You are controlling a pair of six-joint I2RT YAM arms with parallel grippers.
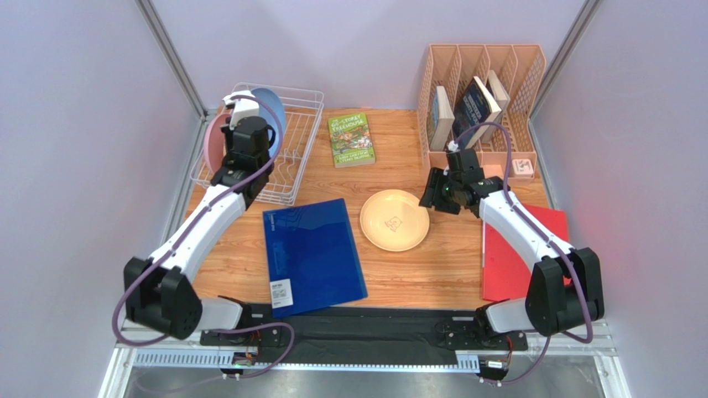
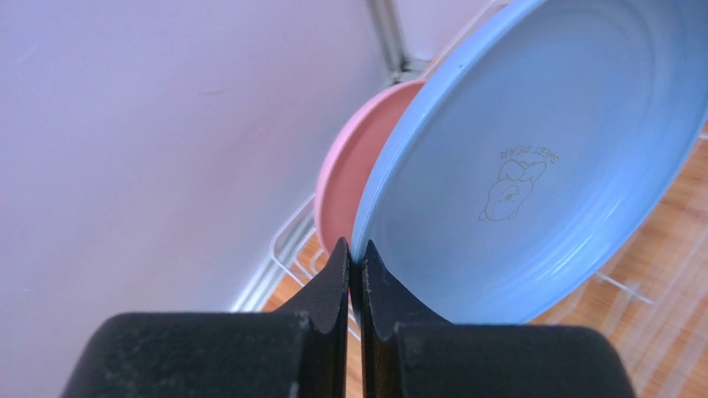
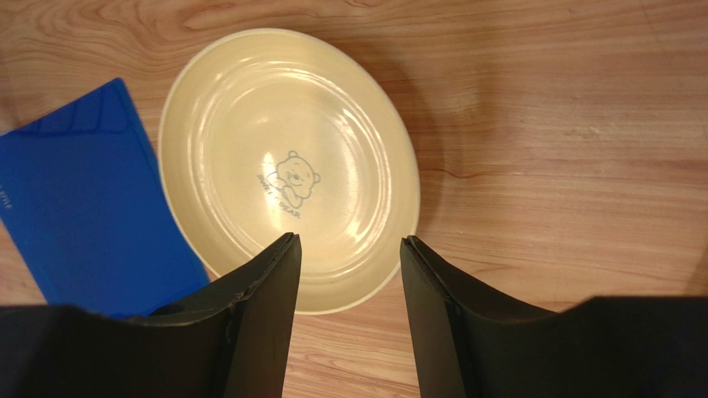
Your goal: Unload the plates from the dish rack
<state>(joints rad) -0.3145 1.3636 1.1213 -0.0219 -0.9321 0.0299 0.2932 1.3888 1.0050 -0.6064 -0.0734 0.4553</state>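
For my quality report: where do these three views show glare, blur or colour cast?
Top external: even light, sharp. Left wrist: left gripper near the lens is soft, blue plate print readable. Right wrist: warm cast, soft sheen on the yellow plate, right gripper edges blurred.

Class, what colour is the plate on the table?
The plate is pale yellow with a central bear print; clearest in the right wrist view.

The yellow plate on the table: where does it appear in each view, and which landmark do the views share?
Top external: the yellow plate lies flat near the centre of the table, just right of the blue folder.
Left wrist: not in it.
Right wrist: the plate fills the upper middle, beyond the right gripper.
Shared landmark: the blue folder, at the plate's left in both views.
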